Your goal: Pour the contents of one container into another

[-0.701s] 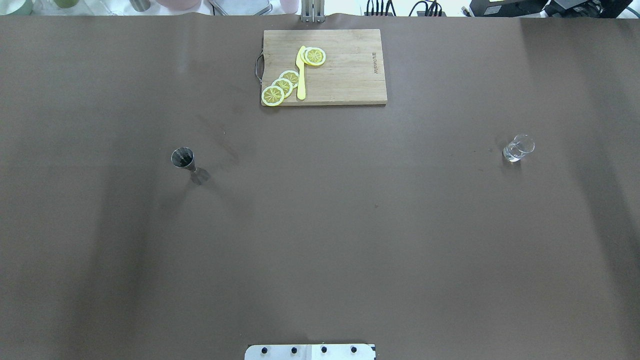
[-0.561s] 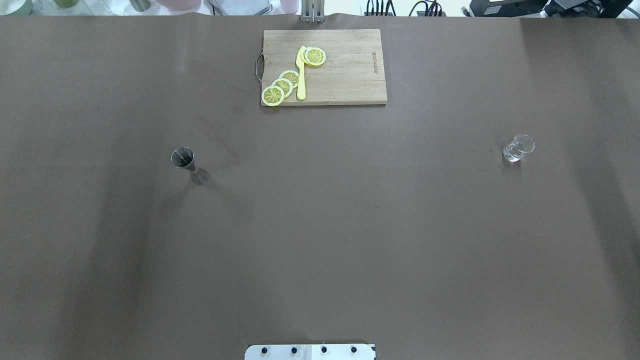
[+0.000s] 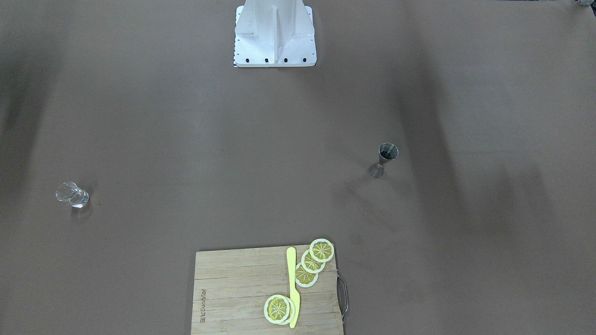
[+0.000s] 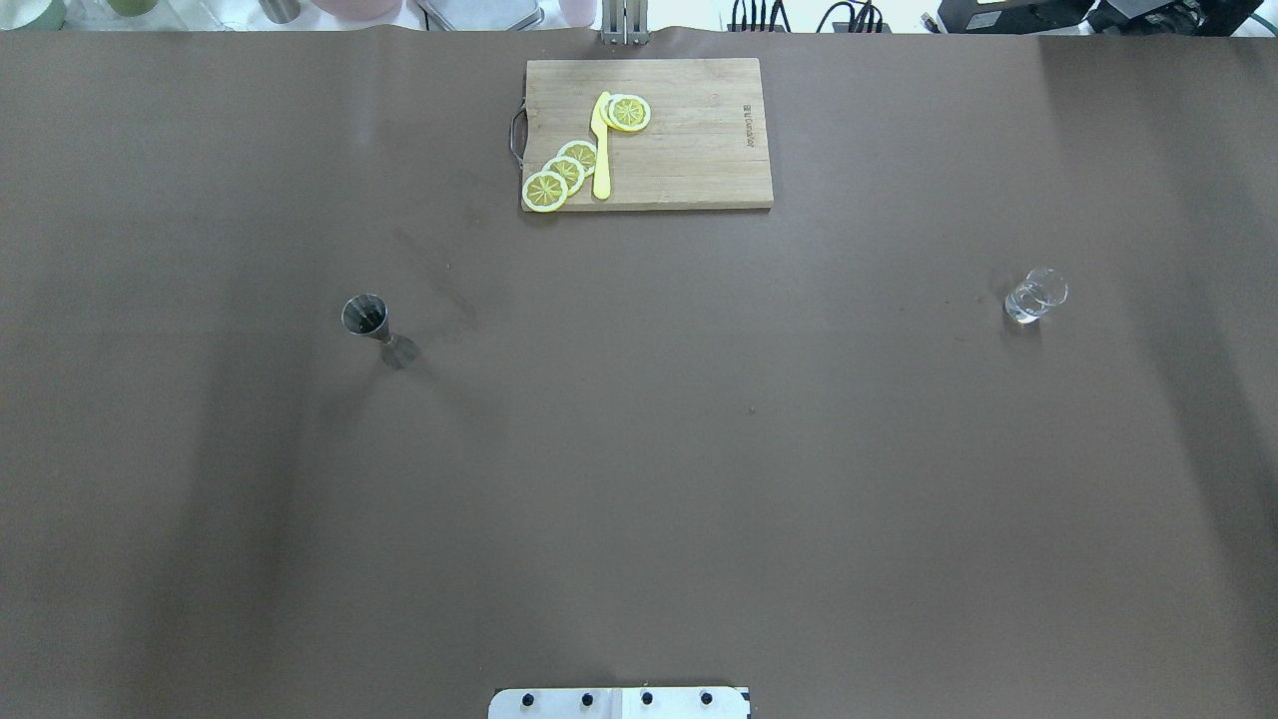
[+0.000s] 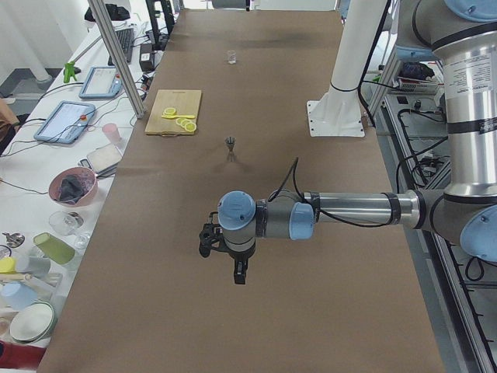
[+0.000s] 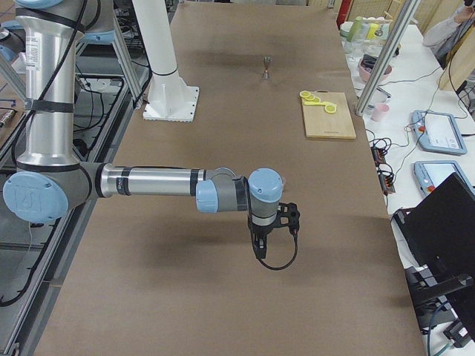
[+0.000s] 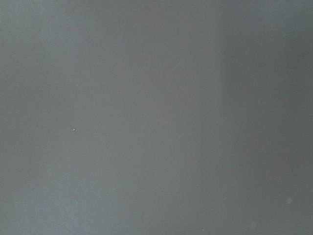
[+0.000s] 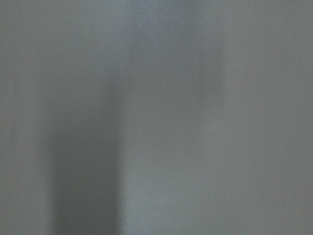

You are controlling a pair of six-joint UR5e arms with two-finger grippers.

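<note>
The steel jigger (image 4: 371, 325) stands upright on the brown table, left of centre in the overhead view, and shows at mid right in the front view (image 3: 384, 158). The clear glass tumbler (image 4: 1034, 297) stands far off at the right, and at the left edge of the front view (image 3: 72, 195). Neither gripper appears overhead. In the side views, my left gripper (image 5: 238, 272) and right gripper (image 6: 256, 248) hang above bare table near the table's two ends, well away from both containers. I cannot tell whether either is open or shut. Both wrist views hold only blank table.
A wooden cutting board (image 4: 689, 150) with lemon slices (image 4: 564, 172) and a yellow knife (image 4: 601, 150) lies at the far middle edge. The robot's white base (image 3: 274, 37) stands at the near middle edge. Benches with bowls and tablets (image 5: 70, 124) flank the far side.
</note>
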